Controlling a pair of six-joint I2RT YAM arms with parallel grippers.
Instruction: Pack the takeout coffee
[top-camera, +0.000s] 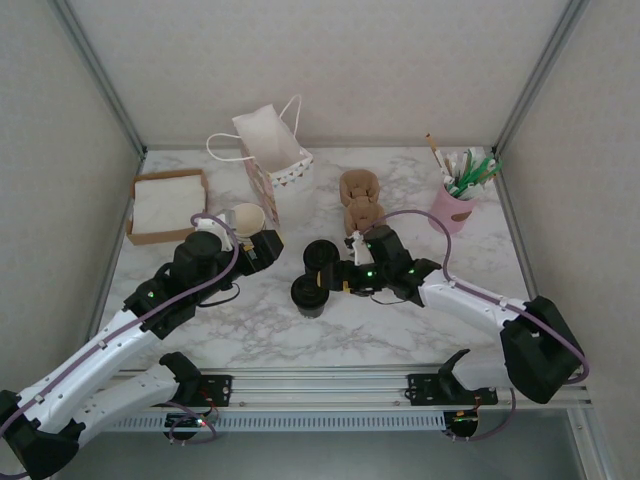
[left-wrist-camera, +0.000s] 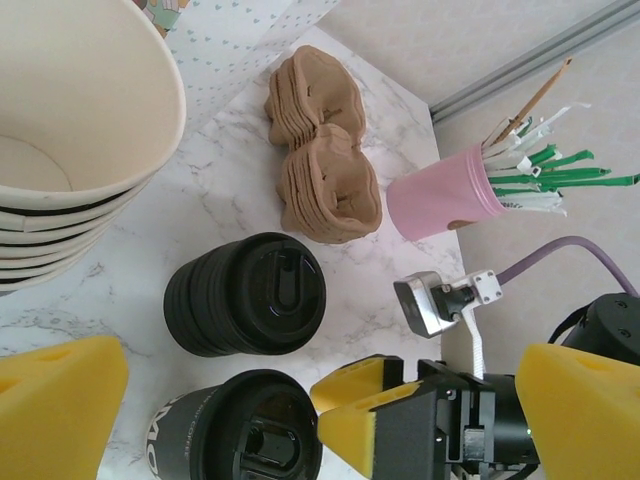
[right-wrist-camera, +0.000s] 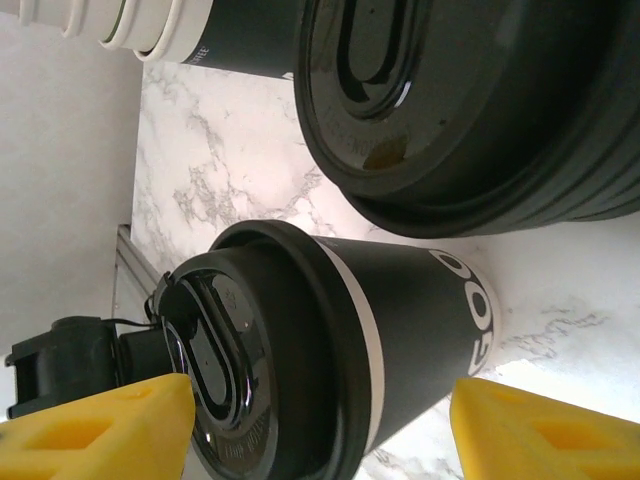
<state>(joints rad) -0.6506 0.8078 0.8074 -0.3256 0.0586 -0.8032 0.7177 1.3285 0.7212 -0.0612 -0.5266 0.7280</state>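
The takeout coffee (top-camera: 308, 293) stands upright on the marble table, a dark paper cup with a thin white band under its black lid. In the right wrist view the coffee (right-wrist-camera: 400, 330) sits just ahead of my right gripper (right-wrist-camera: 320, 430), whose yellow fingers stand apart on either side without pressing it. From the left wrist view, the right gripper (left-wrist-camera: 375, 400) has its tips beside the lid of the coffee (left-wrist-camera: 240, 430). My left gripper (top-camera: 262, 250) hovers wide open and holds nothing, between the cream cup stack and the coffee.
A stack of black lids (top-camera: 320, 255) stands just behind the coffee. Lidless cream cups (top-camera: 245, 218) sit by the white paper bag (top-camera: 272, 155). Brown cup carriers (top-camera: 358, 200), a pink cup of stirrers (top-camera: 455, 205) and a napkin box (top-camera: 165, 205) line the back.
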